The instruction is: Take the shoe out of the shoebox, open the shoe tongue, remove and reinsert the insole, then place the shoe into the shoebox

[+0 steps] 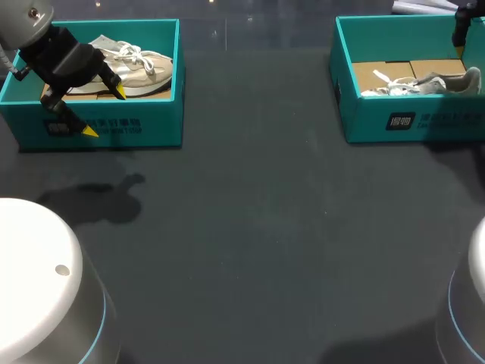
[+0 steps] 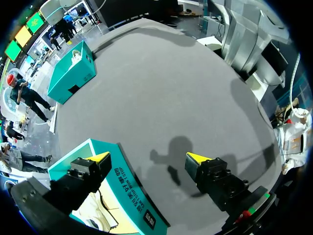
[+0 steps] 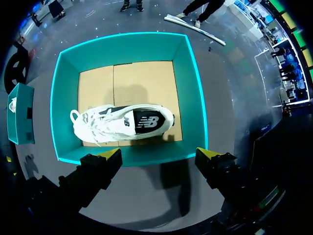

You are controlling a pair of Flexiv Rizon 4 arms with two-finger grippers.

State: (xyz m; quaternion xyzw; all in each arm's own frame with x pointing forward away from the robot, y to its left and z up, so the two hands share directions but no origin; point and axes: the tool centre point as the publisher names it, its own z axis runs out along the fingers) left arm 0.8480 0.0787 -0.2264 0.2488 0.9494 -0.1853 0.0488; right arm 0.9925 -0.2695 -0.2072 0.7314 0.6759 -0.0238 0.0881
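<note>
Left fingers [image 2: 100, 157] stand wide apart and hold nothing. One yellow tip hangs over the inside of the left shoebox [image 2: 128, 188], and the other hangs over the dark worktop [image 2: 161, 88] just outside it, so the box's printed front wall lies between the two tips. The overhead view agrees: one tip is above the box beside the pale shoe [image 1: 136, 68], and the other is in front of the wall of the left shoebox [image 1: 136, 125]. The pale shoe [image 2: 95, 215] rests in the box under the inner finger, with its white laces showing. Well ahead of these fingers, across the open worktop [image 1: 242, 243], sits the right shoebox [image 2: 71, 73], also teal.

Right fingers [image 3: 110, 159] are spread wide too, with nothing between them. Both tips hover at the nearest wall of the right shoebox [image 3: 195, 98], which lies open just ahead of and below them. A white shoe [image 3: 127, 122] sits upright in the box, on the cardboard floor [image 3: 142, 83], close along the wall nearest the fingers. From overhead, the white shoe [image 1: 424, 83] shows along the front wall of the right shoebox [image 1: 402, 117]. The left shoebox [image 3: 17, 117] shows well off to one side of the right fingers.
</note>
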